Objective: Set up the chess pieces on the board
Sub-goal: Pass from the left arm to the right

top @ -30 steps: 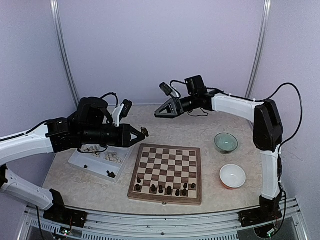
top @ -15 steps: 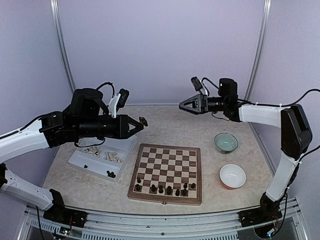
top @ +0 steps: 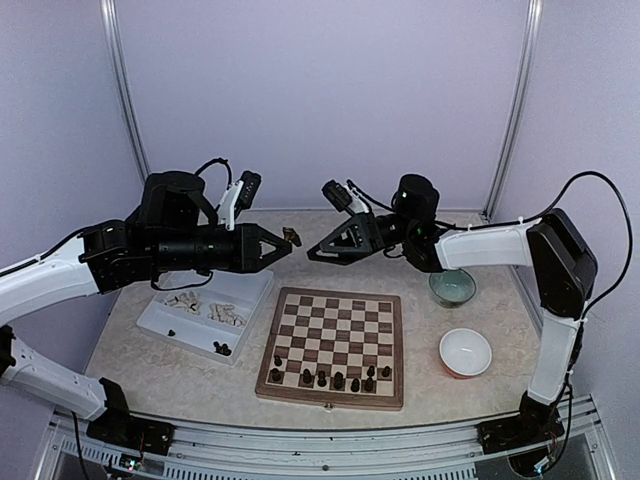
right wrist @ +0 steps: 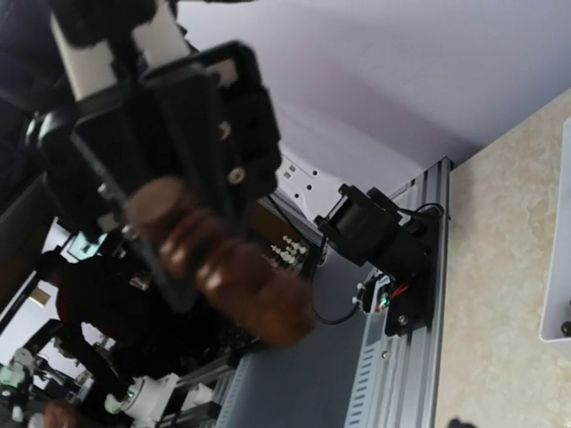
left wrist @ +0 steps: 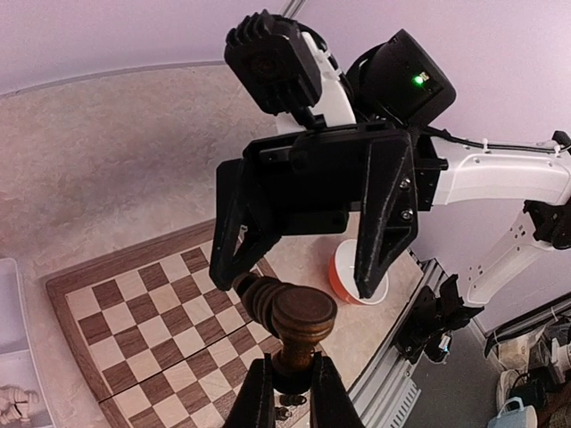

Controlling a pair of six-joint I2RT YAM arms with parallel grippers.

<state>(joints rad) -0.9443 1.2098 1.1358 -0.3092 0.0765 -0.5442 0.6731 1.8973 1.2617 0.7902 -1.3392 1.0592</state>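
Observation:
My left gripper (top: 282, 244) is shut on a dark brown chess piece (top: 290, 238) and holds it in the air above the board's far left corner. In the left wrist view the fingers (left wrist: 259, 397) clamp the piece (left wrist: 302, 314) by its neck. My right gripper (top: 317, 252) is open and faces the piece from the right, its two fingers (left wrist: 384, 223) spread just short of it. The chessboard (top: 336, 312) lies in the middle, with several dark pieces (top: 330, 378) on its two near rows. The piece shows blurred in the right wrist view (right wrist: 223, 259).
A white tray (top: 160, 318) left of the board holds cream pieces (top: 215, 311) and a few dark ones (top: 222, 348). A teal bowl (top: 452, 285) and a white and orange bowl (top: 466, 352) stand right of the board.
My right gripper has moved in and a little up, and now sits open right in front of the held piece. My left arm has barely moved.

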